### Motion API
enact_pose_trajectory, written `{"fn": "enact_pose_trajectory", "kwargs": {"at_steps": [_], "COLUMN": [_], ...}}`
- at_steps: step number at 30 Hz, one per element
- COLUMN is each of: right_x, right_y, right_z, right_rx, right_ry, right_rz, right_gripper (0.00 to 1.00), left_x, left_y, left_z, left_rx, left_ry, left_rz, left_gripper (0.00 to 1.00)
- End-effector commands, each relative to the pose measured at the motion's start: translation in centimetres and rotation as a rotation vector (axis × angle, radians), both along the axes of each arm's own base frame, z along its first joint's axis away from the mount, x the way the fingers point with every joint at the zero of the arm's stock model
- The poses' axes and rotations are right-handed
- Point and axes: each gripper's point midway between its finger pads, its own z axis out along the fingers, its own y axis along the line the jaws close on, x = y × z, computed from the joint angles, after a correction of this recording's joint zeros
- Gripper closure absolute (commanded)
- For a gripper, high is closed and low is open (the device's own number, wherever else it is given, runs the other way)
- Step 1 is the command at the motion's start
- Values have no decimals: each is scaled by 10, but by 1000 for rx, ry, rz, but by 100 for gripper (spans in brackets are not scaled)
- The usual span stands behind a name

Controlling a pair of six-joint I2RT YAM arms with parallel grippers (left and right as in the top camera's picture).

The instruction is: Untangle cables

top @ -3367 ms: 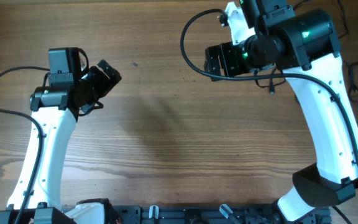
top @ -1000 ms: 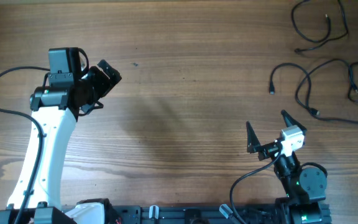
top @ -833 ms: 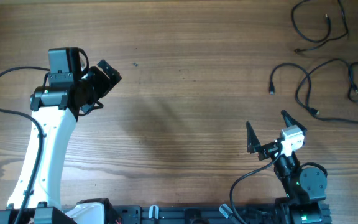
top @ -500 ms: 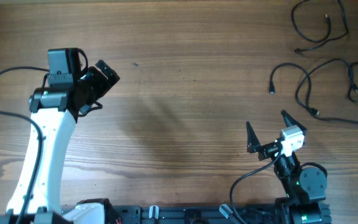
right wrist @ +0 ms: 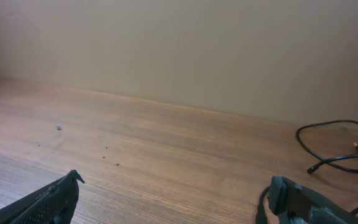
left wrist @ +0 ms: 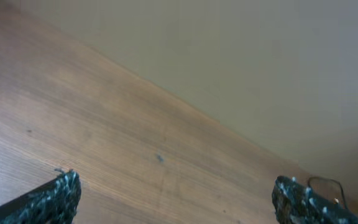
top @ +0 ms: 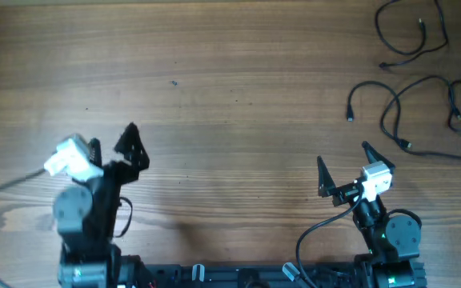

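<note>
Several thin black cables lie apart on the wooden table at the far right in the overhead view: a loop [top: 412, 53] at the top, a long curved one [top: 384, 118] below it, and another [top: 454, 106] at the right edge. My right gripper [top: 345, 164] is open and empty near the front edge, well short of the cables. In the right wrist view its jaws [right wrist: 176, 196] stand wide apart, and a cable loop [right wrist: 337, 146] lies ahead to the right. My left gripper [top: 112, 141] is open and empty at the front left. Its jaws [left wrist: 179, 199] frame bare wood.
A bit of black cable [left wrist: 328, 183] shows far off in the left wrist view, at the table's back edge by a plain beige wall. The arm bases and a black rail [top: 238, 276] sit along the front edge.
My left arm has pulled back from the upper left of the table and folded down at the front left. The right arm, folded since one second ago, has not moved. The cables lie still.
</note>
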Motion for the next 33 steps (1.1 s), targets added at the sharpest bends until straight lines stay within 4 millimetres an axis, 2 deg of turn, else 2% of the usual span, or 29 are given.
{"fn": "enact_pose_trajectory", "kwargs": {"at_steps": [1,9,13,17,33], "right_x": [0,0,0,0,0], "right_y": [-3,-3,-3,-3,-3], "right_z": [2,2,2,2,2], "right_rx": [16,16,16,16,16], "right_ry": [-8,-8,-8,-8,-8], "right_rz": [-13,-13,-13,-14,-14], "right_gripper": [0,0,0,0,0], "left_x": [-8,-12,-15,-16,-16], "left_y": [9,-2,-3,-3,-7], "left_z": [-29,-59,-74,-69,-69], "left_rx": [61,242,261,263,262], "left_ry": [-36,-61,-65,-95,-95], "left_rz": [33,-55,-57,-54,-70], "left_gripper": [0,0,0,0,0]}}
